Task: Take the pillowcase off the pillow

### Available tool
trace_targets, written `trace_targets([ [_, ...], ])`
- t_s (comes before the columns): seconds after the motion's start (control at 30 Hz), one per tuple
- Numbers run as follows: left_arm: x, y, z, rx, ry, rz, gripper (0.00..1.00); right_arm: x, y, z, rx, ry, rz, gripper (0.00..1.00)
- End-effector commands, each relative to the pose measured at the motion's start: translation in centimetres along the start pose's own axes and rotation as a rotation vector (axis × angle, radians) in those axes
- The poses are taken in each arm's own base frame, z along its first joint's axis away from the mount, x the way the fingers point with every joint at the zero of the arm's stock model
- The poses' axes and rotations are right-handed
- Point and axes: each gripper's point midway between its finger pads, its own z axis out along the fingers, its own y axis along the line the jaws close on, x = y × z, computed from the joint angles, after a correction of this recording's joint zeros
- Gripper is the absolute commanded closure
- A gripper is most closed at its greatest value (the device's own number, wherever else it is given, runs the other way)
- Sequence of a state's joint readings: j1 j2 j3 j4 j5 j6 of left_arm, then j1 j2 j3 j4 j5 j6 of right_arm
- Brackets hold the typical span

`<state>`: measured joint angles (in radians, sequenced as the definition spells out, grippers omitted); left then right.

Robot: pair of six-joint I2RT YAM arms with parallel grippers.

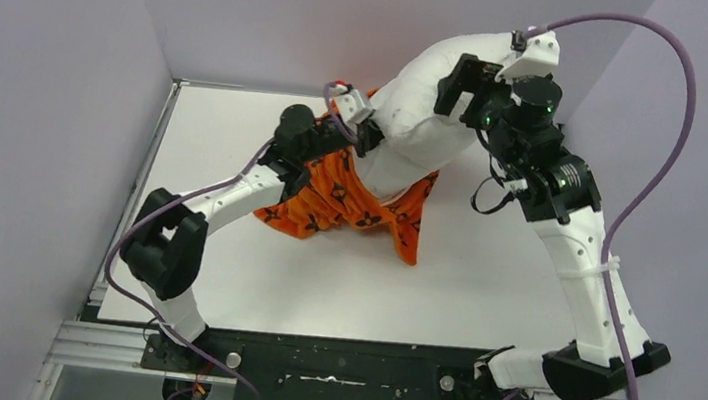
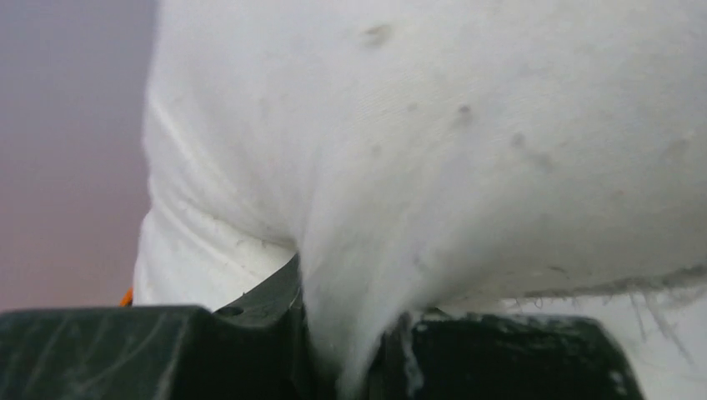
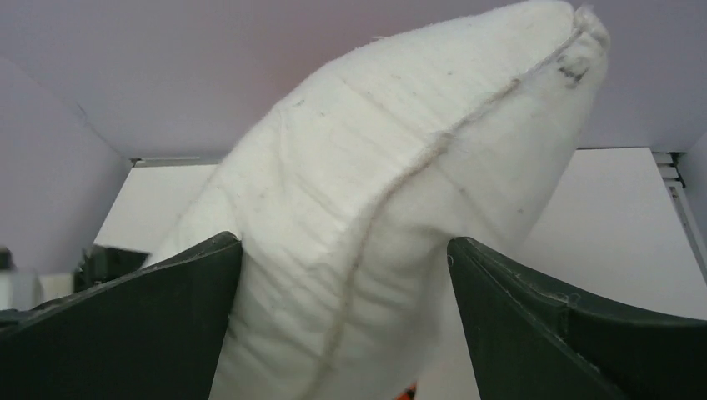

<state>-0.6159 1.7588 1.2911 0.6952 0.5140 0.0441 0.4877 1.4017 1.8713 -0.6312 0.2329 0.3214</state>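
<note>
Top external: left claw (image 1: 369, 138) pinches pillow (image 1: 411, 106) low; right claw (image 1: 470, 90) spread, raised.

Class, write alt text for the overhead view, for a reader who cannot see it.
A white pillow stands tilted up over a white table, its lower end inside a bunched orange pillowcase. The robot's left gripper pinches it above the pillowcase; the right gripper sits open around its raised top.

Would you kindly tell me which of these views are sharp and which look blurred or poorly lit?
Top external view: sharp, evenly lit, only faint shadow by the pillowcase. Left wrist view: the pillow sits too close, soft and blurred. Right wrist view: pillow seam crisp, foreground dark.
</note>
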Motion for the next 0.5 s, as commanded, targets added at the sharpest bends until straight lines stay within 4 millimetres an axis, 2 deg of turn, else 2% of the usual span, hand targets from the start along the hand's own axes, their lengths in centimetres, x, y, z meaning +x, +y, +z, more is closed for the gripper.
trace_targets([
  [0.0,-14.4,8.8,-8.9,-0.239,-0.392,-0.099,1.0,-5.2,-3.0,-6.5,0.012,-0.275,0.042,0.0],
  [0.07,-18.7,11.3,-12.9,-0.287,-0.53,-0.15,1.0,-6.3,-4.5,-8.6,-0.017,-0.403,0.1,0.0],
  [0.1,-20.5,12.2,-14.7,-0.3,-0.585,-0.169,1.0,-6.2,-5.1,-9.4,-0.04,-0.436,0.11,0.0],
  [0.17,-23.4,13.6,-18.2,-0.323,-0.677,-0.202,1.0,-5.5,-5.5,-9.9,-0.086,-0.459,0.109,0.0],
  [0.2,-24.8,13.9,-19.5,-0.325,-0.713,-0.209,1.0,-4.9,-5.0,-9.8,-0.134,-0.45,0.093,0.0],
  [0.3,-28.3,13.7,-21.7,-0.297,-0.778,-0.218,1.0,-1.3,-2.3,-7.4,-0.336,-0.348,0.057,0.0],
  [0.33,-29.2,13.1,-21.6,-0.258,-0.784,-0.228,1.0,0.2,-1.3,-6.3,-0.412,-0.301,0.056,0.0],
  [0.37,-30.2,13.2,-22.3,-0.241,-0.792,-0.224,1.0,1.7,-0.4,-5.1,-0.471,-0.258,0.059,0.0],
  [0.47,-32.6,12.3,-23.2,-0.117,-0.83,-0.273,1.0,6.4,1.3,-1.1,-0.599,-0.125,0.072,0.0],
])
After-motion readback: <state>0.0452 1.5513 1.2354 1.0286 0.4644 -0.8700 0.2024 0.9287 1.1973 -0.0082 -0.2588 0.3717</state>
